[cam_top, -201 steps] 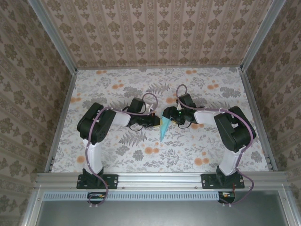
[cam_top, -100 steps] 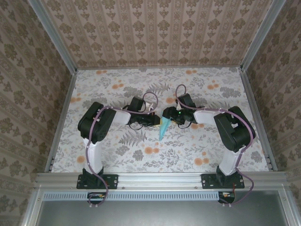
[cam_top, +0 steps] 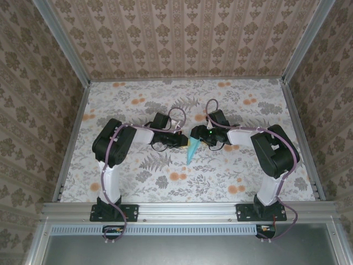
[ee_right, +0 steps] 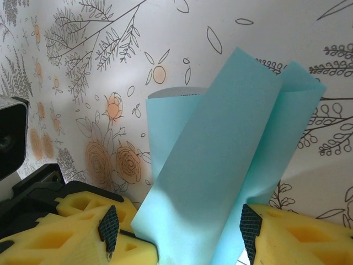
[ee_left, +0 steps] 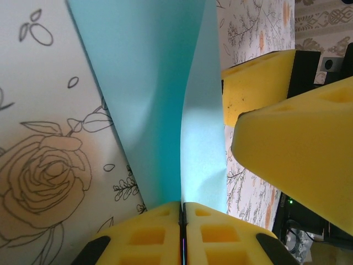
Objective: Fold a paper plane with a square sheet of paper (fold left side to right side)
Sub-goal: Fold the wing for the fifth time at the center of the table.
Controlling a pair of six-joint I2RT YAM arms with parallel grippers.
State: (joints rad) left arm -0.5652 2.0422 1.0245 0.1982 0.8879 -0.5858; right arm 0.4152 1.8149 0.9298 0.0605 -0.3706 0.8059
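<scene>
**Left arm holds the pinched plane**

Since a second ago, the left arm's wrist has hardly moved in the top view. The paper plane (cam_top: 191,150) has barely shifted, and its tip points toward the arm bases. It sits near the middle of the floral table (cam_top: 138,105), between the two grippers. The left gripper (ee_left: 182,212) is clenched on its folded edge (yellow pads meeting flush). The right gripper (ee_right: 176,237) is released, its fingers (ee_right: 287,234) spread to either side of the cyan paper.
</scene>
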